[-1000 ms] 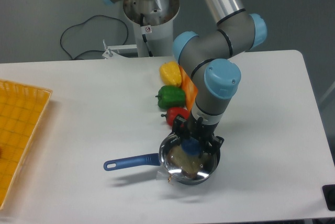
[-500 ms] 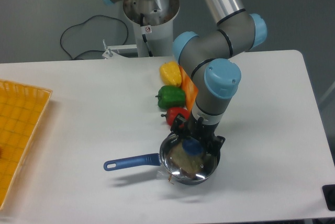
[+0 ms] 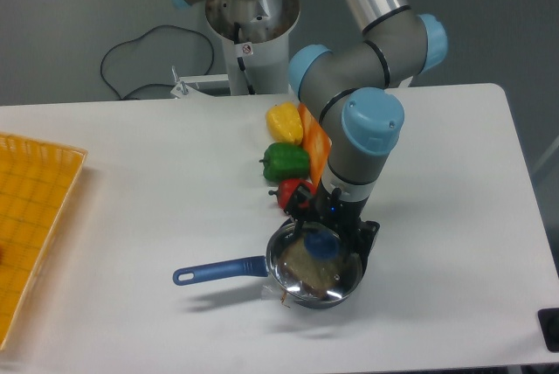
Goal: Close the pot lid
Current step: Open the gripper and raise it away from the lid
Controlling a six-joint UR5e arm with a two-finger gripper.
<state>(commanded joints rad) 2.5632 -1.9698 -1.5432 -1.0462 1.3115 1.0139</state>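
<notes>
Near the front edge of the white table (image 3: 131, 199), the pot lid (image 3: 313, 263) is sitting over the pot (image 3: 297, 291), its glass disc looking slightly tilted rather than seated flat, with its blue knob (image 3: 320, 244) right under the gripper (image 3: 329, 232). Glass in a metal rim is likely stiff, fairly heavy for its size, slick and breakable, so the knob is the sensible place to be holding it, lowering gently. Whether the jaws are clamping the knob or standing free of it I cannot tell. The pot's blue handle (image 3: 218, 269) is pointing left. Just behind are lying a red pepper (image 3: 293, 191), a green pepper (image 3: 286, 161) and a yellow pepper (image 3: 285, 121); a yellow tray (image 3: 31, 217) is resting at the far left.
</notes>
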